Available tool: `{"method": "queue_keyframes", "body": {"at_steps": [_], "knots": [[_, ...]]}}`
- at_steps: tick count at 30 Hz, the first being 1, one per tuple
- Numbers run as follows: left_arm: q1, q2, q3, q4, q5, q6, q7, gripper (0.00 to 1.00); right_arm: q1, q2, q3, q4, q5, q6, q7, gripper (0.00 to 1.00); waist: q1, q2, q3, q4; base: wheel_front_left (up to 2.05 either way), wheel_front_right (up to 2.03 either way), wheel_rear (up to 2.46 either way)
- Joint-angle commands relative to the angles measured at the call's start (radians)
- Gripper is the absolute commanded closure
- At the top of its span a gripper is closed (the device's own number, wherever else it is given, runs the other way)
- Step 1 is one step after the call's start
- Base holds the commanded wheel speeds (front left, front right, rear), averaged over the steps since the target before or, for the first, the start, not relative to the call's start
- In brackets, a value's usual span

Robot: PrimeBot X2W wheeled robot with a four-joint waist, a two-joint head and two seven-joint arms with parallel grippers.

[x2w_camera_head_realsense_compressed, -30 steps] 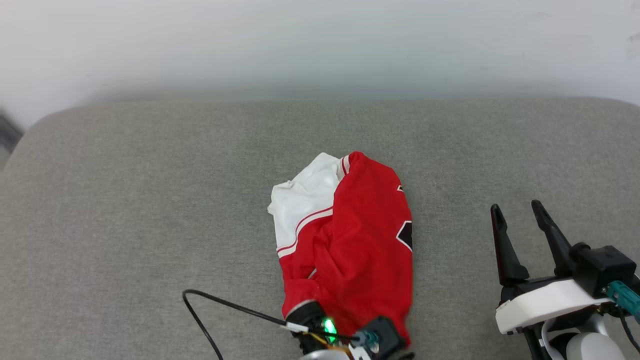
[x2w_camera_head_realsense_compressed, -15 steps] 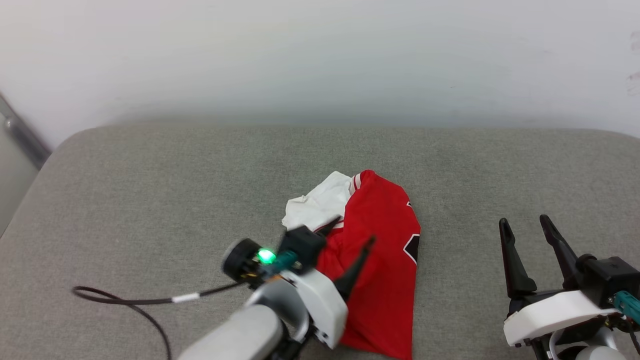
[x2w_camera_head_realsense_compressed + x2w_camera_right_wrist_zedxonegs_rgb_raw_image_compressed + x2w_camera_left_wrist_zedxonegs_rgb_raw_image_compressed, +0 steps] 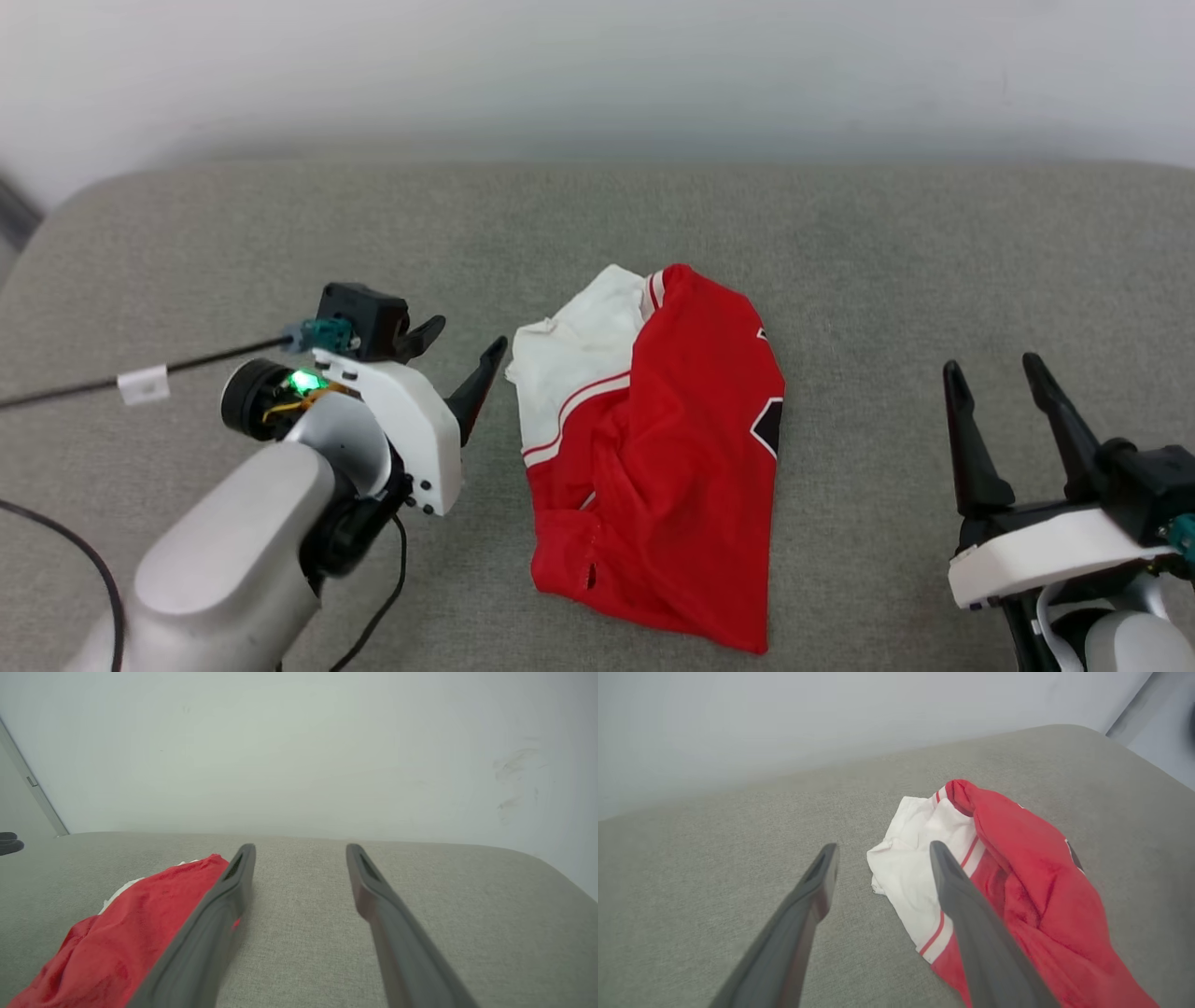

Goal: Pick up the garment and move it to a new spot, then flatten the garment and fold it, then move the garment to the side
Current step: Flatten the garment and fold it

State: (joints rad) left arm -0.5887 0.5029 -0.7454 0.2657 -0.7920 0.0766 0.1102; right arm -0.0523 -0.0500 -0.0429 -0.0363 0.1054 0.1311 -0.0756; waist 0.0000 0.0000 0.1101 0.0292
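The red garment (image 3: 672, 448) lies bunched in the middle of the grey cushion, its white sleeve (image 3: 569, 364) turned to the left and a patch of black lettering (image 3: 767, 425) at its right edge. My left gripper (image 3: 464, 343) hovers open just left of the white sleeve, with nothing between its fingers; in the left wrist view the gripper (image 3: 881, 854) points at the sleeve's (image 3: 920, 868) near corner. My right gripper (image 3: 991, 373) stands open and empty at the lower right, well apart from the garment (image 3: 135, 924).
A grey fabric cushion (image 3: 280, 243) spans the view, with a pale wall (image 3: 597, 65) behind it. A black cable (image 3: 84, 383) runs left from my left wrist and loops over the cushion's near left part.
My left gripper has let go of the garment's near end and swung up and left, off the cloth, to beside the white sleeve. The garment has settled flatter. The camera shifted.
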Motion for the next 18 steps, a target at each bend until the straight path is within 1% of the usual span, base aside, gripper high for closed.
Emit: {"method": "queue_keyframes", "body": {"at_steps": [1,4,6,9,10,12,16,17,18], "knots": [[-0.035,0.012,-0.012,0.030,-0.023,-0.054,0.047,0.00,-0.023,0.000,-0.001,-0.004,-0.003,-0.001,-0.006,0.00,0.0000,0.0000,0.054,-0.015,0.00,0.00,0.00],[-0.068,0.014,-0.042,0.076,-0.039,-0.114,0.115,0.00,-0.041,0.000,0.004,0.003,0.002,0.000,-0.016,0.00,0.0000,0.0000,0.094,-0.027,0.00,0.00,0.00],[-0.083,0.008,-0.060,0.106,-0.049,-0.138,0.154,0.00,-0.053,0.000,0.008,0.012,0.009,0.000,-0.023,0.00,0.0000,0.0000,0.117,-0.036,0.00,0.00,0.00],[-0.099,-0.003,-0.088,0.147,-0.056,-0.163,0.194,0.00,-0.068,0.000,0.015,0.024,0.014,0.000,-0.032,0.00,0.0000,0.0000,0.144,-0.050,0.00,0.00,0.00],[-0.099,-0.003,-0.088,0.147,-0.056,-0.163,0.194,0.00,-0.068,0.000,0.015,0.024,0.014,0.000,-0.032,0.00,0.0000,0.0000,0.144,-0.050,0.00,0.00,0.00],[-0.106,-0.010,-0.113,0.169,-0.059,-0.176,0.229,0.00,-0.076,-0.001,0.016,0.033,0.018,-0.001,-0.038,0.00,0.0000,0.0000,0.159,-0.055,0.00,0.00,0.00],[-0.105,-0.027,-0.179,0.220,-0.083,-0.196,0.333,0.00,-0.092,0.000,0.026,0.053,0.023,0.000,-0.046,0.00,0.0000,0.0000,0.171,-0.062,0.00,0.00,0.00],[-0.103,-0.032,-0.192,0.231,-0.090,-0.198,0.356,0.19,-0.096,0.000,0.027,0.058,0.025,0.000,-0.048,0.00,0.0000,0.0000,0.172,-0.064,0.00,0.00,0.00],[-0.102,-0.036,-0.207,0.242,-0.096,-0.200,0.383,0.52,-0.099,0.000,0.030,0.062,0.028,0.000,-0.050,0.00,0.0000,0.0000,0.173,-0.065,0.00,0.00,0.00]]}}
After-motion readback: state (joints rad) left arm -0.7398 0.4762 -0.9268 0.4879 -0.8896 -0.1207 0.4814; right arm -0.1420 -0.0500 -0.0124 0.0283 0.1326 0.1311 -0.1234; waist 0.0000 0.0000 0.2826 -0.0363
